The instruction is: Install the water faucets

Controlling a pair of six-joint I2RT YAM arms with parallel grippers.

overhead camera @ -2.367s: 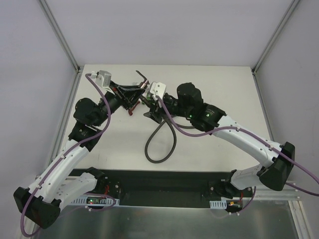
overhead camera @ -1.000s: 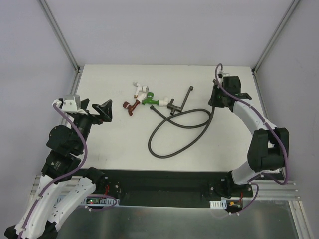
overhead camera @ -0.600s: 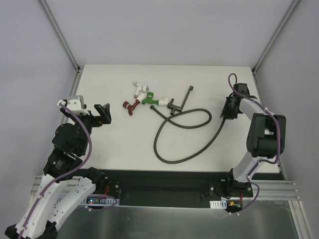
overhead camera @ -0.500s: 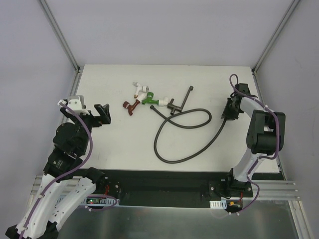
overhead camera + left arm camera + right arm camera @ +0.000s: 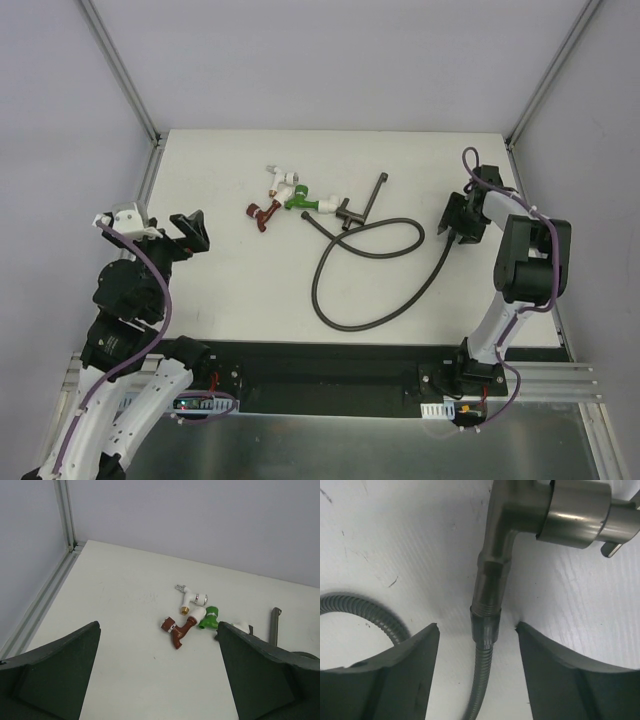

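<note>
Both released, I note: left tool (image 5: 192,232) far from the metal tap (image 5: 540,515); right tool (image 5: 476,627) over it, stem lengthwise between fingers (image 5: 395,680).

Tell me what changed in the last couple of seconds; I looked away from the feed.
Both arms pulled back from the middle: the left gripper leftward, open and empty; the right gripper to the right edge, the hose stretched after it. Its jaws stand open astride the metal faucet where the hose joins. The red faucet, green faucet, white faucet and T-pipe stayed put.
</note>
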